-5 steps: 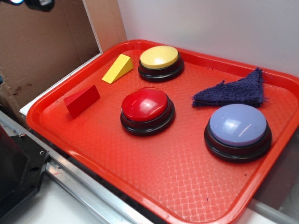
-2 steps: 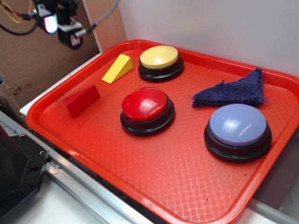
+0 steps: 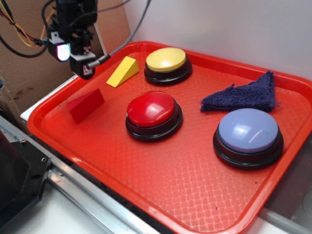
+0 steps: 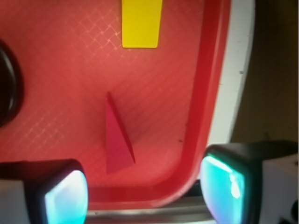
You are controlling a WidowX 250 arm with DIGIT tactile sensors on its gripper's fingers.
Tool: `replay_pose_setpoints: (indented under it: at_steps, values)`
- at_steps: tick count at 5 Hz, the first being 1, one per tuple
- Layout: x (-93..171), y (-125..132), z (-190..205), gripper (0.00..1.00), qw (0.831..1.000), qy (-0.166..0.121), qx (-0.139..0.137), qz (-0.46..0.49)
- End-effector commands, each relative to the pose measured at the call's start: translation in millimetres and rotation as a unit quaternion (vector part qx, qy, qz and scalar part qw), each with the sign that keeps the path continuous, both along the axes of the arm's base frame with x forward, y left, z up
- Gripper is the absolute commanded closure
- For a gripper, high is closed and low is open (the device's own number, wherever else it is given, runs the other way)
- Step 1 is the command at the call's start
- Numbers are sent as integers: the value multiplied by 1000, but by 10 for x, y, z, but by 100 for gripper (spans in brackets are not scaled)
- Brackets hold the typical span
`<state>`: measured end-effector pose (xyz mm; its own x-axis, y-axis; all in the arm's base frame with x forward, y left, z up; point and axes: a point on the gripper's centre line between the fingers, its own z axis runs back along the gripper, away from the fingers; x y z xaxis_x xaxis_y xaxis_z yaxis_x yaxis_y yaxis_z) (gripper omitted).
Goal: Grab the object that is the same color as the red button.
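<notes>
A small red wedge block, the object (image 3: 86, 105) (image 4: 117, 140), lies flat near the left corner of the red tray (image 3: 161, 185). The red button (image 3: 152, 113), a glossy dome on a black base, sits near the tray's middle. My gripper (image 3: 73, 61) (image 4: 142, 196) hovers above the tray's left rim, up and to the left of the wedge. Its jaws stand wide open with nothing between them. In the wrist view the wedge lies just ahead of the glowing fingertips (image 4: 65, 198).
A yellow wedge (image 3: 123, 71) (image 4: 141, 23) and a yellow button (image 3: 167, 63) sit at the tray's back. A lavender-blue button (image 3: 248, 135) stands at the right, behind it a dark blue knitted cloth (image 3: 243, 95). A cardboard wall (image 3: 29, 73) rises to the left.
The gripper has come into view from the top left and moved down and right toward the tray's left side. The blocks and buttons have not moved.
</notes>
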<state>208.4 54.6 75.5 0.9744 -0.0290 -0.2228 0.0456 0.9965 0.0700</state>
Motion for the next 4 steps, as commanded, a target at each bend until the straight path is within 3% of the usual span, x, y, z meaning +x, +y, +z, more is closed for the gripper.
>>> replay_pose_setpoints:
  at_steps: [1,2,3,4]
  values:
    - [18,-73,-554,0,999,53,2,-11]
    - [-67,-113,-668,0,997,75,12,-15]
    - [-89,-123,-689,13,997,75,9,-4]
    - [-85,-91,-694,100,997,71,-2,5]
